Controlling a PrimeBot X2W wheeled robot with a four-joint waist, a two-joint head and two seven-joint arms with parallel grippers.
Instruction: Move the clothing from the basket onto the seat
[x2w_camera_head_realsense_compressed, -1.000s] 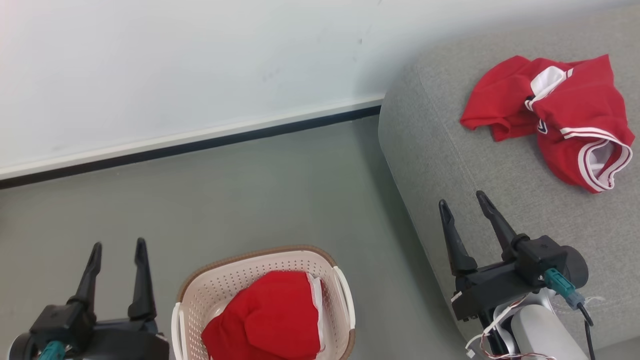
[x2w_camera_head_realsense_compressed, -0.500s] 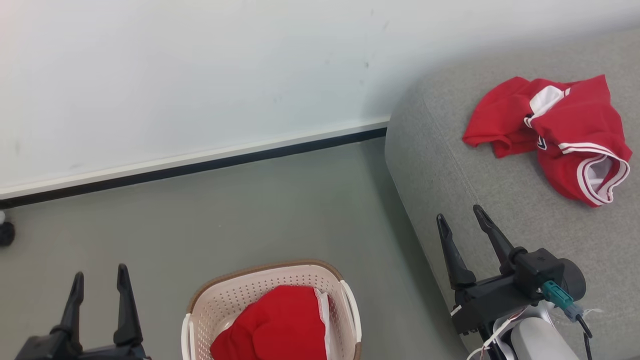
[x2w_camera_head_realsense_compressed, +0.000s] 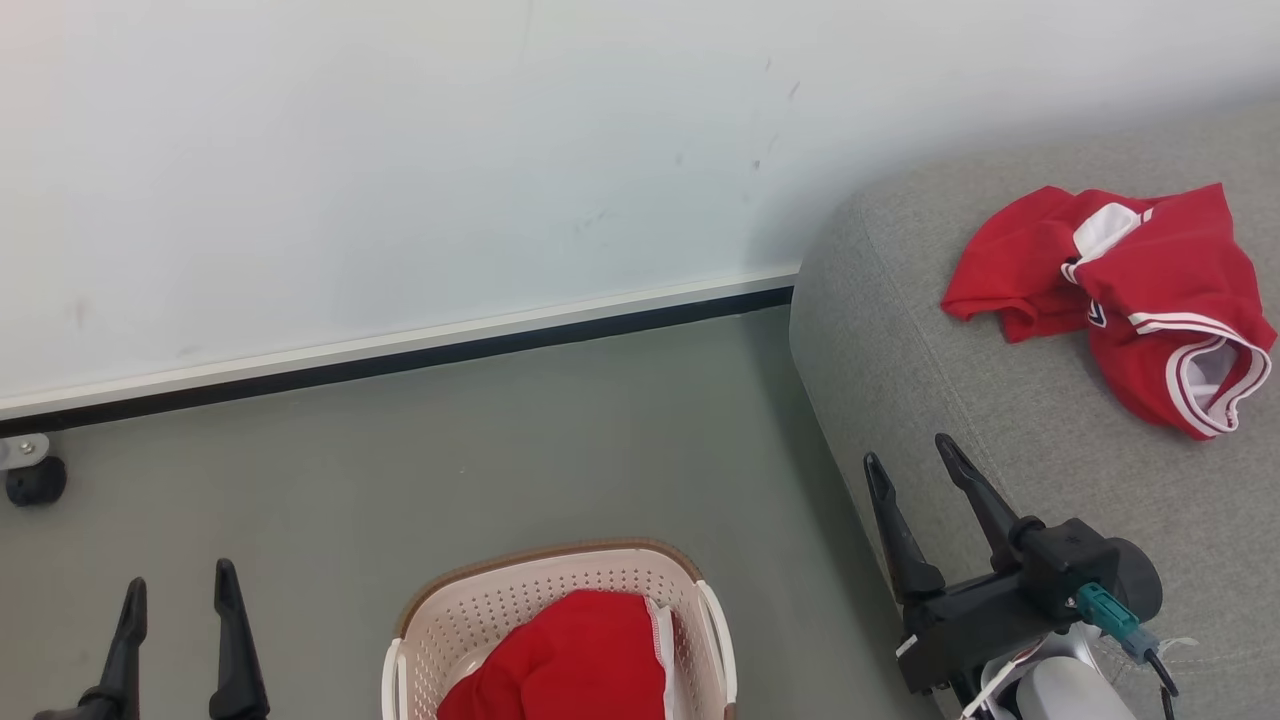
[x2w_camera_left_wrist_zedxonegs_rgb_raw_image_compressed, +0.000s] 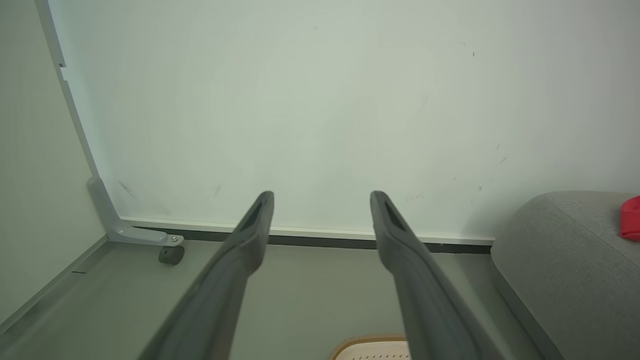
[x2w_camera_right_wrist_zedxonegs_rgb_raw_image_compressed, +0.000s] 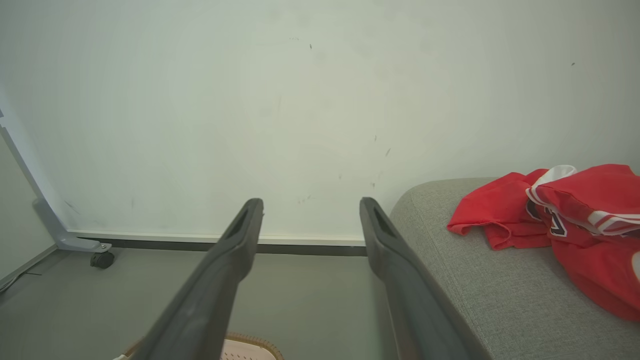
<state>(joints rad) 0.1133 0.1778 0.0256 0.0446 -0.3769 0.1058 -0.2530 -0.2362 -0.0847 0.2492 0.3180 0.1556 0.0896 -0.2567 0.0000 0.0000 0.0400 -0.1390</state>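
My left claw (x2w_camera_head_realsense_compressed: 178, 600) and right claw (x2w_camera_head_realsense_compressed: 910, 460) are both spread, holding nothing. Between them, a bright red white-trimmed garment (x2w_camera_head_realsense_compressed: 570, 655) lies in the cream perforated plastic basket (x2w_camera_head_realsense_compressed: 480, 620), left to move. Farther off, another red garment (x2w_camera_head_realsense_compressed: 1130, 290) already rests on the large grey woven-fabric seat (x2w_camera_head_realsense_compressed: 1000, 480).

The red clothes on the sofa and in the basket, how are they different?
The seat garment lies spread out on the grey seat; the basket garment sits bunched in the basket. The seat garment shows white stripes and a panel; the basket garment just a white edge. Both are red.
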